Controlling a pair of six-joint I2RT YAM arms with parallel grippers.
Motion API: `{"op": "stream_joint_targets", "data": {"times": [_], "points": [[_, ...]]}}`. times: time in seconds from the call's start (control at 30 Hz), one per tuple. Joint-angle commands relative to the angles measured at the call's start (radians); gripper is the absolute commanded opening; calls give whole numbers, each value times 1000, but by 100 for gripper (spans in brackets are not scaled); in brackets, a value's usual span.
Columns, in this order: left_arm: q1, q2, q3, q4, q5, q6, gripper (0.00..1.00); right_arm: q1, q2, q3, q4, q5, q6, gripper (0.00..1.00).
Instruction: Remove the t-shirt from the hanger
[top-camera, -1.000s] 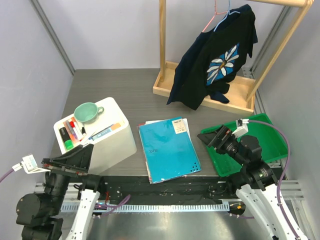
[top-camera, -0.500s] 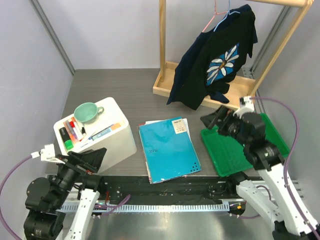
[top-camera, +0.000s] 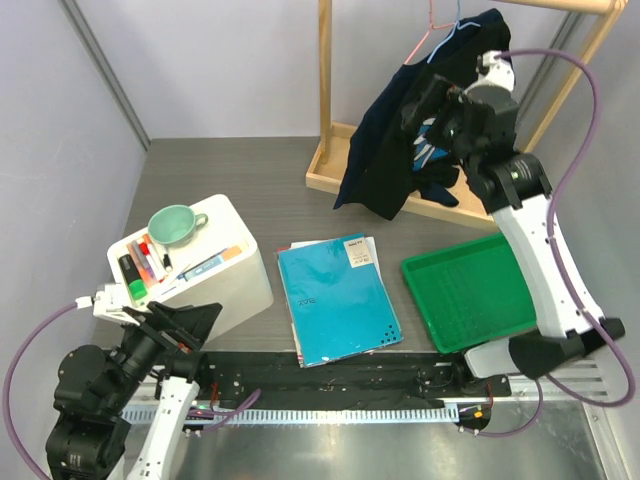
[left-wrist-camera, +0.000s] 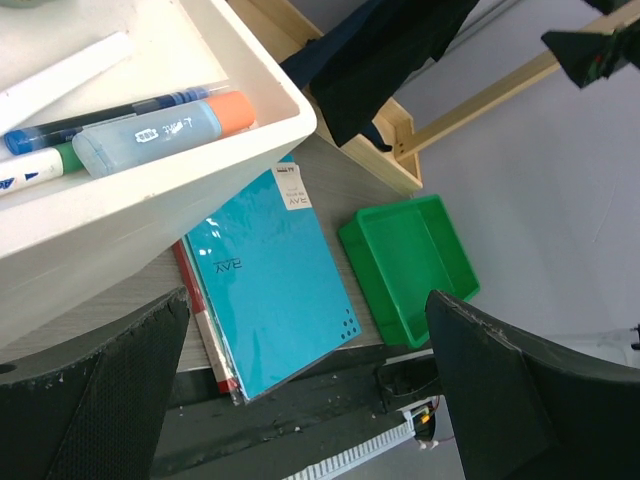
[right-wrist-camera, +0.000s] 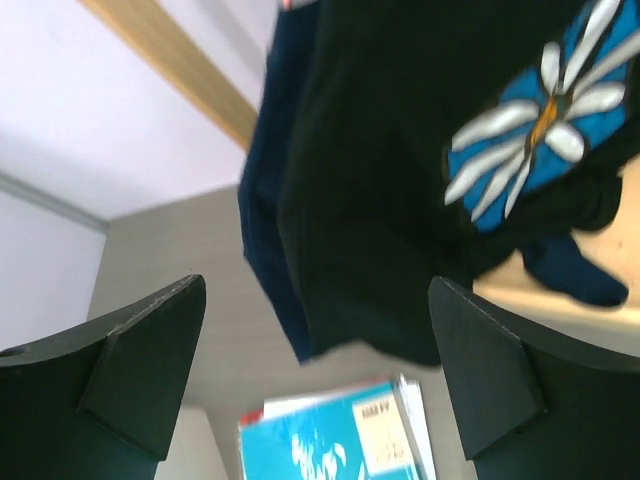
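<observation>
T-shirt, dark with a blue-and-white flower print, hangs on a blue hanger from the wooden rack at the far right of the table. From above, you see your right gripper raised in front of the shirt's chest; whether it touches the cloth cannot be told from here. Your left gripper is held raised at the near left edge, just beside the white box that holds a mint cup and pens. A blue notebook lies mid-table, with a green tray to its right.

On your left wrist camera, the left gripper has its fingers spread wide and holds nothing. The white box fills the upper left, with the blue notebook and green tray beyond it and the t-shirt far off on the wooden rack.

On your right wrist camera, the right gripper is also spread apart and empty. The t-shirt fills the frame ahead of it, its flower print at upper right. A corner of the blue notebook shows below.
</observation>
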Motion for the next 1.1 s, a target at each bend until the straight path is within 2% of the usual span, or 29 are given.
{"op": "stream_joint_targets", "data": {"times": [0.0,0.17,0.3,0.37,0.4,0.47,0.5,0.57,0.6,0.83,1.07], "points": [[3,32,42,-25,56,31,100,2,157,206,24,123,-38,96],[3,44,66,-24,64,33,100,2,347,362,31,175,-28,90],[3,76,92,-20,79,34,100,2,421,424,-7,240,-14,72],[5,96,107,-19,93,39,100,2,410,387,13,264,-5,69],[3,99,111,-19,95,39,100,3,404,369,28,266,-5,62],[3,109,115,-16,101,36,100,2,398,321,64,274,-12,57],[5,110,114,-16,102,33,100,3,399,312,71,277,-14,49],[5,109,108,-5,112,13,100,3,404,297,71,284,-12,41],[3,106,100,1,115,5,100,2,404,292,71,286,-8,30],[3,112,91,30,151,-27,100,2,363,293,82,283,11,4],[3,121,68,56,178,-52,100,2,251,292,82,310,8,1]]}}
